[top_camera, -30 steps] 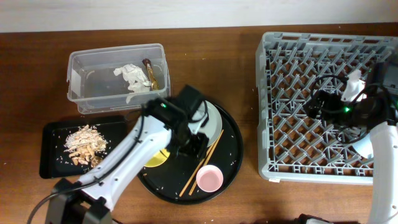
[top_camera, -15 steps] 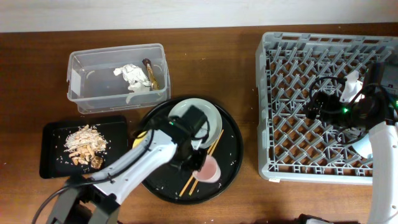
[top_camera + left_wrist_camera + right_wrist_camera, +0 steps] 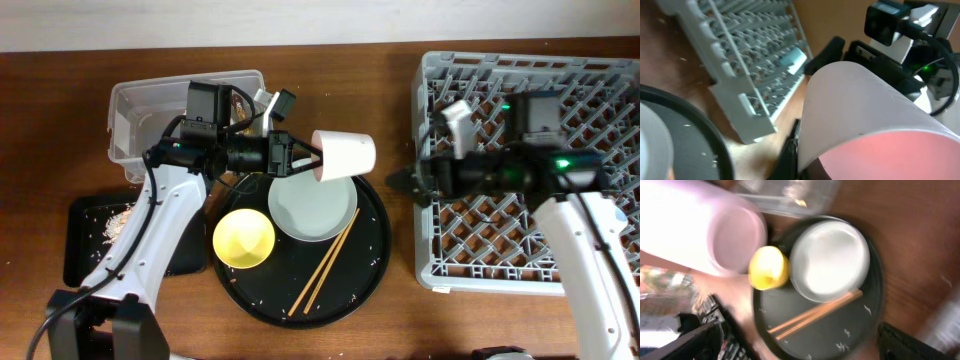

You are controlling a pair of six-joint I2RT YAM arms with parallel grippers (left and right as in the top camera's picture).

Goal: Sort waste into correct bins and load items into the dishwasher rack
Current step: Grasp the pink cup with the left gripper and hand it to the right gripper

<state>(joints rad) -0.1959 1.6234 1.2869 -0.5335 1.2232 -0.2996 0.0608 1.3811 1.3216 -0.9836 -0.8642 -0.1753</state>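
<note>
Pink cup, smooth matt plastic with a slightly tapered cylindrical wall, is held on its side in the air above the far edge of the round black tray, its mouth turned toward the left pincer, which is clamped on the rim with one dark finger visible against the wall in the left wrist view. The right pincer hangs over the bare brown wooden tabletop between the tray and the dishwasher rack; its jaws stand wide apart and empty, facing the cup, so a hand-over appears to be the step in hand. Judged from the layout, the waste sorting looks largely done: beige, fibrous food scraps lie in the shallow black rectangular tray, only fine crumbs speckle the round tray, and the clear, glossy, thin-walled tub is mostly hidden by the left arm, so its contents cannot be confirmed. Loading is only partly done. The pale grey-green plate, round and smooth with a low rim, the small yellow bowl, glossy and hemispherical, and the two slim wooden chopsticks, lying side by side, all sit on the round tray and are yet to go in. The rack is a square grey moulded crate with a diamond lattice floor and rows of upright pegs; a pale blue shape among the pegs in the left wrist view may be the light blue cup, though this cannot be told for certain
</note>
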